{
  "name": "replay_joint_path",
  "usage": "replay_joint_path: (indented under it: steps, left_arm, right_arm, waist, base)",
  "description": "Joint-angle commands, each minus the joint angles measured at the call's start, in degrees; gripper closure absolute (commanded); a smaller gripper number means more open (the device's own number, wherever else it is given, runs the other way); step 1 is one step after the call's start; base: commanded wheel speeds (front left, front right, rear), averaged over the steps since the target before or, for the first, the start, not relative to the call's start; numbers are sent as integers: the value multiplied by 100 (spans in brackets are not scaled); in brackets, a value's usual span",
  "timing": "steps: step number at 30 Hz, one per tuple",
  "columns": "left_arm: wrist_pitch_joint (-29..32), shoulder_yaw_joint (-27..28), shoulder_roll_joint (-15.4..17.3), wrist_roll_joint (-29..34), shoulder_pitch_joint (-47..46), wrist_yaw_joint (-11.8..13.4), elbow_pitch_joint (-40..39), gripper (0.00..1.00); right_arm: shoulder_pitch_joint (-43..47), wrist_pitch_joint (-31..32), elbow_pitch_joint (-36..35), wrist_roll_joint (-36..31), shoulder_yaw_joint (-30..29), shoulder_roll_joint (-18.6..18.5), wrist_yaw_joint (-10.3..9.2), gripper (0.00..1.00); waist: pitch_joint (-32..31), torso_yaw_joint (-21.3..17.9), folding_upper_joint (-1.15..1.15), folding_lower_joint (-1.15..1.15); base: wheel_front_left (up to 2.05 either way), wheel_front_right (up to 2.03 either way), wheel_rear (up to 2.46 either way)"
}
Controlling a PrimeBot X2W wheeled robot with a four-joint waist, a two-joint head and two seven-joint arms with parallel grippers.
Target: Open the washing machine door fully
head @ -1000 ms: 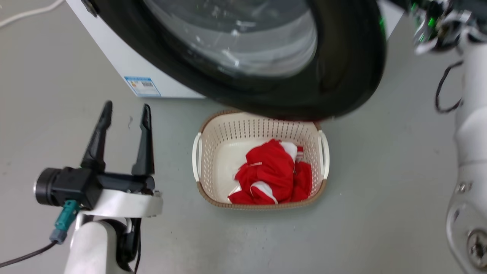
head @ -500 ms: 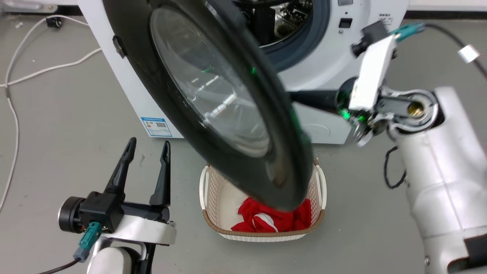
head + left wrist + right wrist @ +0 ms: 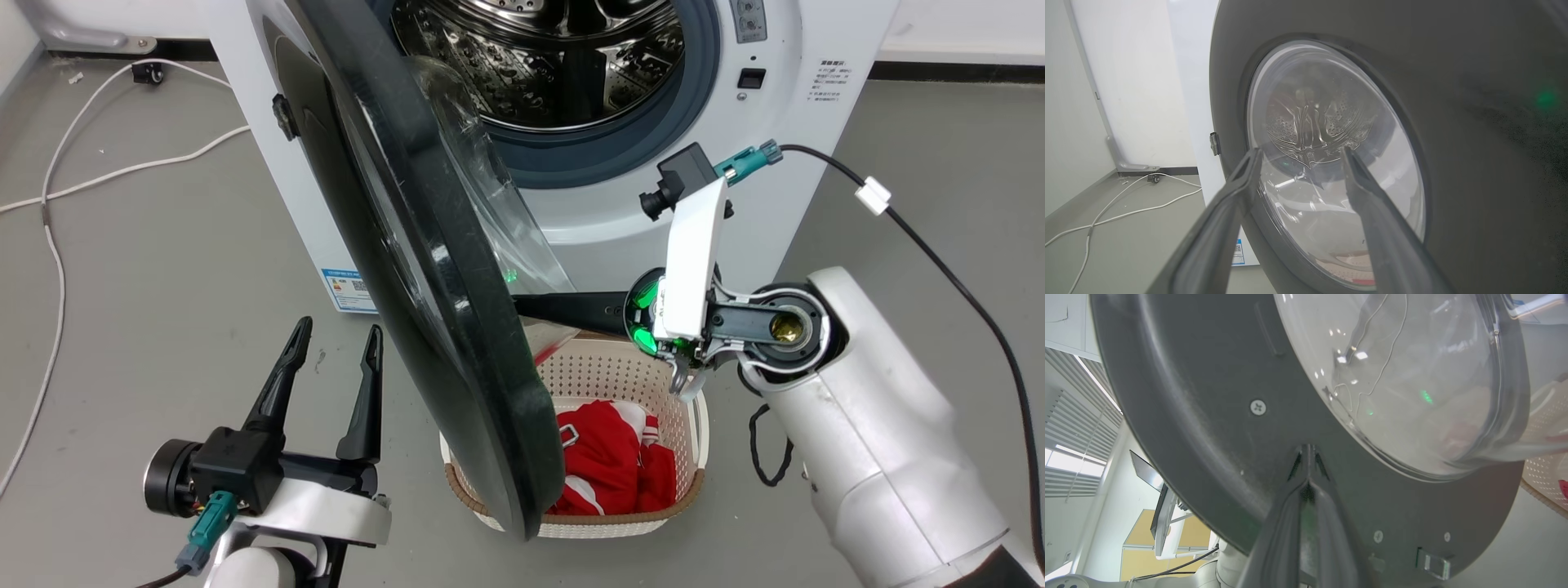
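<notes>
- The washer (image 3: 620,237) is standing at 12 o'clock in the head view. Its steel drum (image 3: 555,57) is lying exposed inside a blue-grey ring.
- The door (image 3: 433,269) is meeting the washer at its 9 o'clock side. It is swung out edge-on and is running from 11 o'clock down to 6 o'clock.
- The left wrist view is showing the door's (image 3: 1474,163) outer face, glossy black around the glass, with the drum showing through.
- The right wrist view is showing the door's (image 3: 1200,416) inner face, with the bulging bowl, some screws and a catch (image 3: 1431,561) at 5 o'clock.
- The right gripper (image 3: 526,305) is reaching in from 3 o'clock, and the door rim is hiding its tips.
- Seen from its own wrist, the right gripper (image 3: 1307,457) is clenched on nothing. Its tips are pressing on the inner face just under the bowl.
- The left gripper (image 3: 340,327) is sitting at 8 o'clock, pointing to 12. It is near the outer face but apart from it.
- In the left wrist view the left gripper's (image 3: 1300,150) fingers are spreading wide and empty.
- The door's lower edge is overhanging the 9 o'clock rim of the basket (image 3: 620,371), which is holding red cloth (image 3: 608,457).
- Grey floor (image 3: 163,269) is stretching away at 9 o'clock, with a white cable (image 3: 122,170) trailing across it.
- A white wall (image 3: 1135,81) is rising behind the washer. Blinds (image 3: 1073,457) and a monitor (image 3: 1161,498) are showing past the door in the right wrist view.
</notes>
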Motion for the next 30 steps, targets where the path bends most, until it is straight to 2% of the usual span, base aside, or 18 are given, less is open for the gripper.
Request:
replay_joint_path:
  steps: [1, 4, 10, 18, 19, 21, 22, 27, 30]
  left_arm:
    - [-16, 5, -19, 33, 84, 0, -5, 0]
    - [-16, 17, -38, 50, 133, 0, 9, 0]
    - [-16, 83, -53, 72, 246, 0, 25, 0]
    - [-16, 194, -63, 100, 375, 0, 28, 0]
    - [-16, 213, -65, 99, 385, 0, 30, 0]
    - [-16, 237, -71, 114, 422, 0, 27, 0]
    - [-16, 249, -76, 120, 445, 0, 25, 0]
    - [-16, 259, -88, 129, 491, 0, 44, 0]
    - [-16, 266, -96, 128, 501, 0, 55, 0]
  right_arm:
    - [138, -135, -53, 88, 107, 43, 0, 100]
    - [210, -522, -48, 106, 68, 28, 0, 100]
    - [576, -1613, -1, -132, -372, -32, 0, 100]
    - [1548, -2699, -356, -179, -972, -220, 0, 100]
    - [1721, -2847, -443, -202, -1040, -244, 0, 95]
    - [2084, -3158, -626, -284, -1162, -290, 0, 29]
    - [2253, -3329, -711, -331, -1227, -299, 0, 0]
    - [3103, -4235, -1185, -635, -1544, -253, 0, 0]
    - [3555, -4833, -1398, -1084, -1698, -243, 0, 0]
  waist:
    - [-34, -10, 0, 1]
    - [-92, -39, 0, 1]
    - [-231, -151, 0, 1]
    - [-361, -270, 0, 1]
    - [-385, -287, 0, 1]
    - [-427, -302, 0, 1]
    - [-434, -311, 0, 1]
    - [-490, -302, 0, 1]
    - [-505, -279, 0, 1]
  base:
    - [0, 0, 0]
    - [0, 0, 0]
    - [0, 0, 0]
    - [0, 0, 0]
    - [0, 0, 0]
    - [0, 0, 0]
    - [0, 0, 0]
    - [0, 0, 0]
    - [0, 0, 0]
